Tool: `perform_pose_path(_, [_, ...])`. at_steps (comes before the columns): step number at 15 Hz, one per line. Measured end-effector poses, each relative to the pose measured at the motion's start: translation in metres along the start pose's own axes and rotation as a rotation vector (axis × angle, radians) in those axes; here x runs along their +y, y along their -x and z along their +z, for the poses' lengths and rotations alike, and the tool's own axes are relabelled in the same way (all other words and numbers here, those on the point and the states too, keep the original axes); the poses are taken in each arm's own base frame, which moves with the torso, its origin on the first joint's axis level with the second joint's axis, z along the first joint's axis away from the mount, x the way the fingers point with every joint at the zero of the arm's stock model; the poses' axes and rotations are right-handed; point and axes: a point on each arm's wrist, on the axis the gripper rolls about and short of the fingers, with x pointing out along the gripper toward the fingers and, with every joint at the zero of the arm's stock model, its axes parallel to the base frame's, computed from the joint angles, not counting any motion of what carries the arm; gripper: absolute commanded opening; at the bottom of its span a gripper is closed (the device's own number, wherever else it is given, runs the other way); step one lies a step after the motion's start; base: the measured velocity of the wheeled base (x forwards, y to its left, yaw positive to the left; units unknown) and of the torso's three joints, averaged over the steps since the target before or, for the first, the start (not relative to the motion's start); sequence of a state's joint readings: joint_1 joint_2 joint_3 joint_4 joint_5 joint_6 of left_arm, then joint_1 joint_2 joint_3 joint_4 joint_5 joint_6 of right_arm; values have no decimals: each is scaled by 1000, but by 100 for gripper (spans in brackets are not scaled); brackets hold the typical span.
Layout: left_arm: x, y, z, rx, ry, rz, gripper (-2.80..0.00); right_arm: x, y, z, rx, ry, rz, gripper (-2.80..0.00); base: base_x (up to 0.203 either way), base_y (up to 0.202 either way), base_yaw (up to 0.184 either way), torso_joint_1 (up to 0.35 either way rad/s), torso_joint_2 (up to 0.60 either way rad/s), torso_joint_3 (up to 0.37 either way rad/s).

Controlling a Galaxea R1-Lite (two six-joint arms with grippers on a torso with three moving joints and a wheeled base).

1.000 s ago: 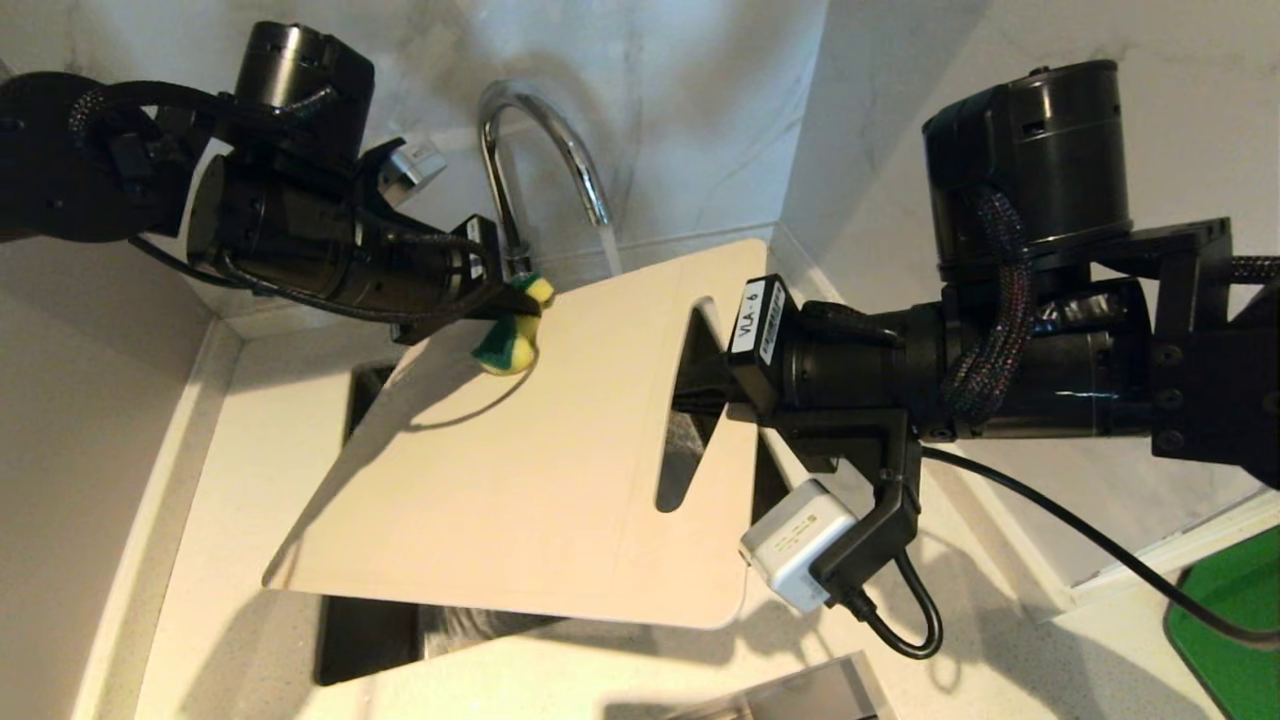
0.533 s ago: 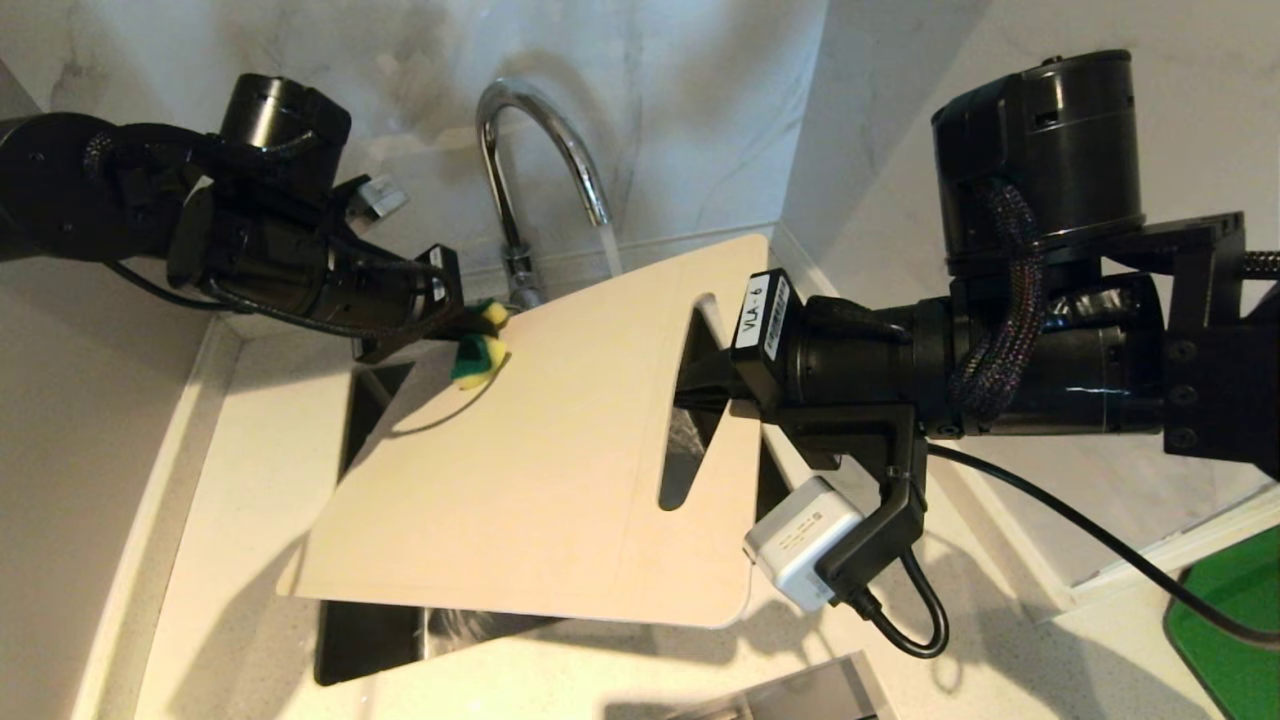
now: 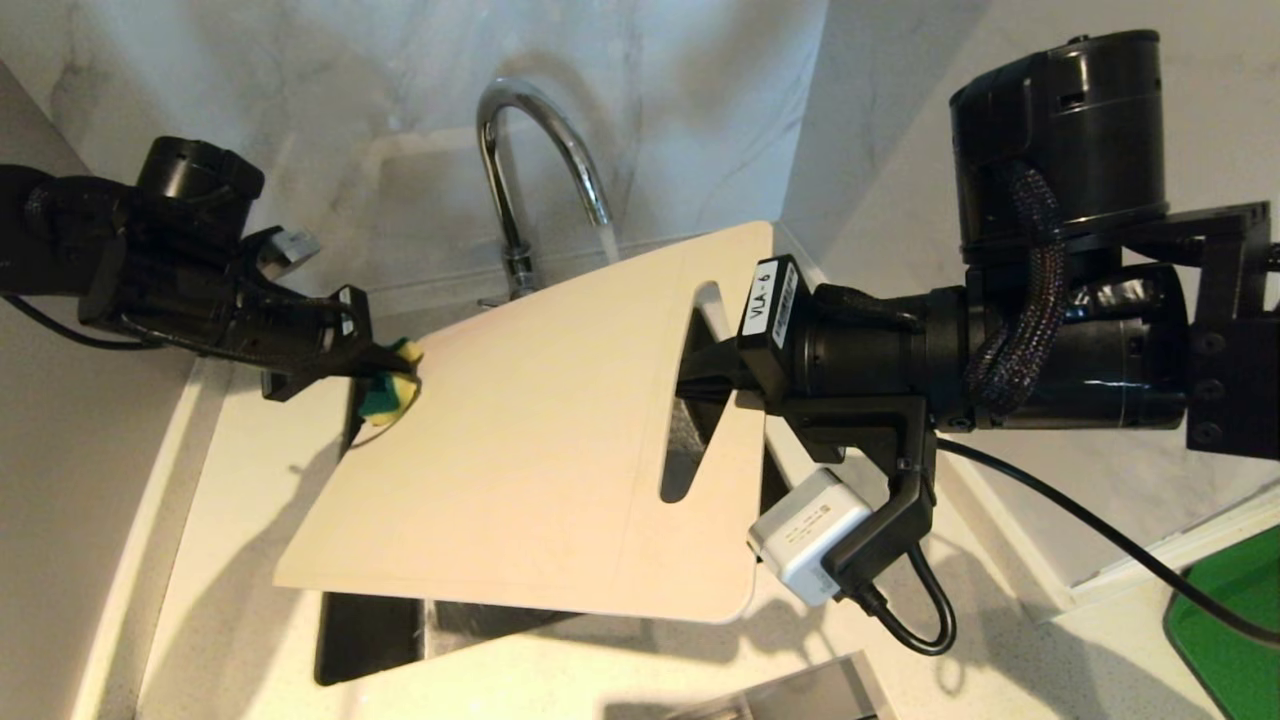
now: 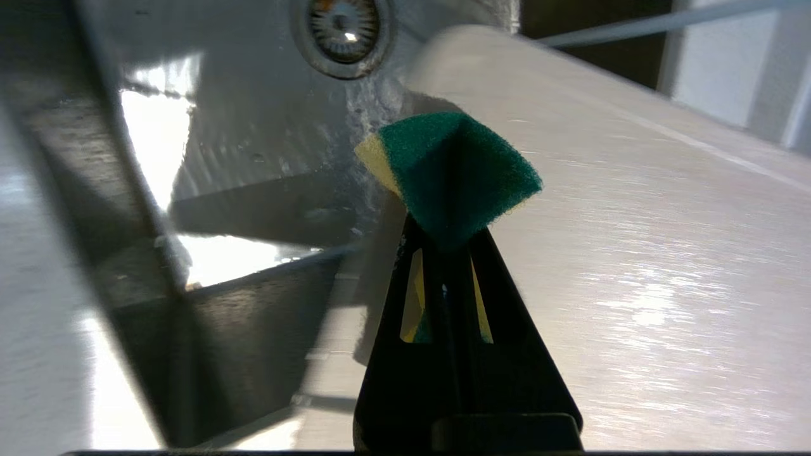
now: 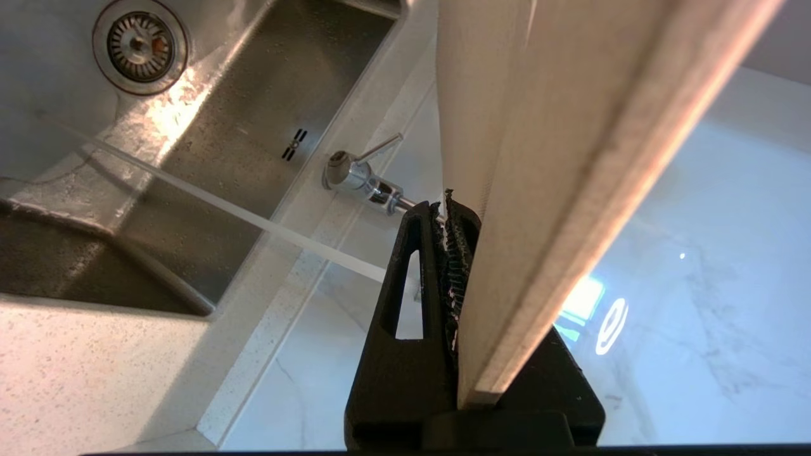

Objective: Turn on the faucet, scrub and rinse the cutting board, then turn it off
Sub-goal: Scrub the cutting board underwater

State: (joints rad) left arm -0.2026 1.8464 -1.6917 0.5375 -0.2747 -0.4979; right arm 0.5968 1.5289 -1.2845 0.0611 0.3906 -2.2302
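The pale cutting board (image 3: 530, 470) hangs tilted over the sink, its far corner under the faucet (image 3: 520, 130), from whose spout a thin stream of water (image 3: 608, 240) runs. My right gripper (image 3: 692, 385) is shut on the board at its handle slot; in the right wrist view the gripper (image 5: 447, 212) clamps the board's edge (image 5: 570, 126). My left gripper (image 3: 385, 375) is shut on a green-and-yellow sponge (image 3: 393, 395), which is at the board's left edge. In the left wrist view the sponge (image 4: 453, 171) sticks out of the left gripper (image 4: 443, 244) beside the board (image 4: 633, 221).
The steel sink (image 5: 253, 126) with its drain (image 5: 139, 44) lies below the board. White counter (image 3: 230, 520) surrounds it and marble walls close in behind. A dark green tray (image 3: 1235, 630) sits at the far right. The faucet's lever (image 5: 380, 149) shows near its base.
My left gripper has slid the sponge left and slightly down across the board, from near the faucet to the board's left edge. The right gripper keeps its hold on the board.
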Motion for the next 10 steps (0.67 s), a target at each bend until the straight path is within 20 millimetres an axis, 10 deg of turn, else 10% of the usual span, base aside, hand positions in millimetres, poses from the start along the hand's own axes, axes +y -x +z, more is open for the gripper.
perform_pose_path(10, [48, 14, 3, -72, 33, 70, -280, -2, 4, 0, 35, -15, -46, -280, 0, 0, 0, 0, 0, 0])
